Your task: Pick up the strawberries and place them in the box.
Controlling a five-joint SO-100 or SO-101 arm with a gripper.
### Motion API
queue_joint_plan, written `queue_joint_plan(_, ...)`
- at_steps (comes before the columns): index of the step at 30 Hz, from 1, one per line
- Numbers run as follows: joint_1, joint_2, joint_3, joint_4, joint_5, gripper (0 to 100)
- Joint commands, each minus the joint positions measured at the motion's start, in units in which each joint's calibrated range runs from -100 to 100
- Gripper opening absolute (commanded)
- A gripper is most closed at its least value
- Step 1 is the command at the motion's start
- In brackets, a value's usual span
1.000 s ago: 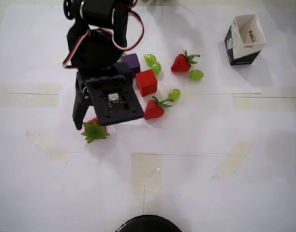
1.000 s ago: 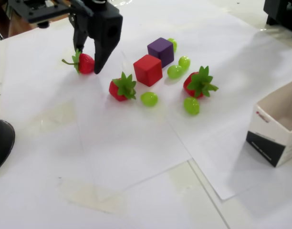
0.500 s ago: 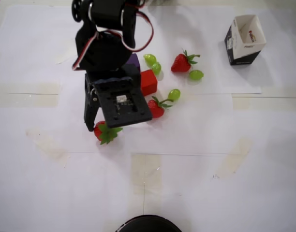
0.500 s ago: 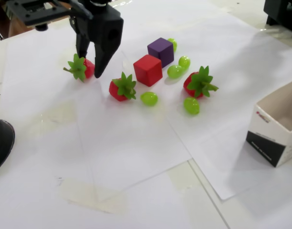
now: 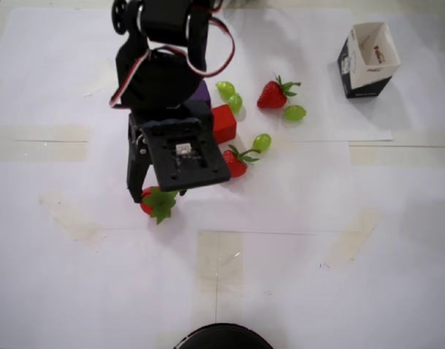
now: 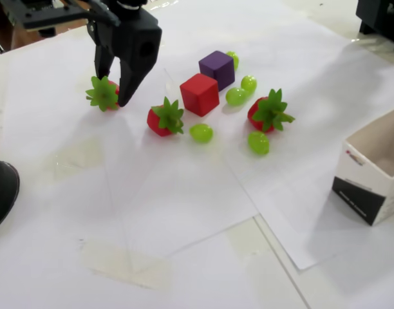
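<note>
Three strawberries lay out on the bench, none yet in the box (image 6: 371,170), which stood well apart at the right of the fixed view. Your tool (image 6: 112,90) was down at the leftmost strawberry (image 6: 103,94), its two fingers apart and straddling the fruit; whether they touched it, you couldn't tell. The berry lay on its side, leaves toward the fixed camera, so your risk was a pinch landing on the soft leafy top rather than the red body, letting it squirt out sideways. The second strawberry (image 6: 164,119) sat near the red cube (image 6: 199,94), the third strawberry (image 6: 268,112) among green grapes (image 6: 258,142), both easy to knock on the swing toward the box.
</note>
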Motion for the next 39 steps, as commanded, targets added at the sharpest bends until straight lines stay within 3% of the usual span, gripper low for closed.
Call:
queue_joint_plan(1,-0.1,-2.5,0.4,0.2,-0.8,10)
queue_joint_plan(11,-1.7,-5.8,1.1,1.9,0.0,0)
queue_joint_plan(17,-2.3,-12.2,-0.1,5.2,1.2,0)
queue_joint_plan(26,-1.9,-12.0,-1.6,-4.6,0.9,0)
queue_joint_plan(34,-1.6,-7.2,-3.3,-2.4,1.1,20)
queue_joint_plan(39,-1.7,-4.8,-3.3,-0.5,0.5,26)
